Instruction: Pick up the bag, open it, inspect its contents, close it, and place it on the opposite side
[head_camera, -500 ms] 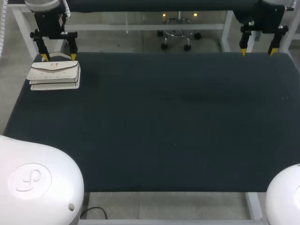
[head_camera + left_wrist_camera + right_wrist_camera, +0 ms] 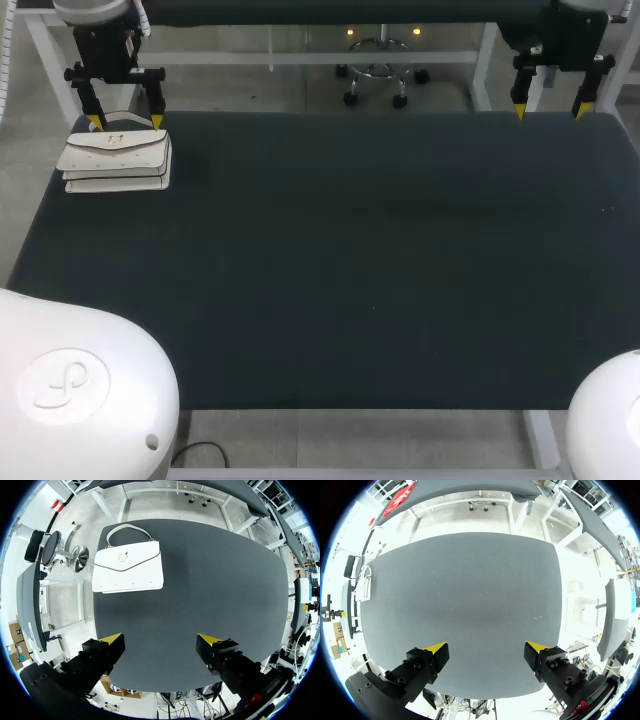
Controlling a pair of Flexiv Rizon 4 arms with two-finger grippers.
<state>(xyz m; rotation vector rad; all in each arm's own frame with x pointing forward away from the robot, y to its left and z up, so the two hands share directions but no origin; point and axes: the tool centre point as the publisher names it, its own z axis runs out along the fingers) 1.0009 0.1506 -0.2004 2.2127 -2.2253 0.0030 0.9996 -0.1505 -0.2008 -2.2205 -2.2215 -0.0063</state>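
White leather handbag [image 2: 115, 160] with a pointed envelope flap and a small metal clasp, lying flat at the far left corner of the dark grey cloth-covered bench [image 2: 380, 260]. Flap side up and closed. Side folds showing as stacked layers along its near edge in the head view. Thin white carry handle [image 2: 129, 530] laid out on the cloth off the bag's top edge, toward the edge of the bench.

Left arm [image 2: 105, 45] coming in over the far left corner, hanging above the far edge just behind the handbag. Left jaws wide apart, clamped on nothing. Yellow tips [image 2: 157, 121] close by the bag's far edge in the head view. In the left wrist view, handbag ahead of the jaws and off toward one finger's side, not between the fingers and not touching them. Bare cloth under the gap.

Right arm [image 2: 560, 45] over the far right corner, well apart from the handbag, with the whole width of the bench between. Right jaws likewise wide apart, gripping nothing, tips at the far edge. In the right wrist view, bare dark cloth ahead of the jaws and the handbag a small white sliver at the distant corner.
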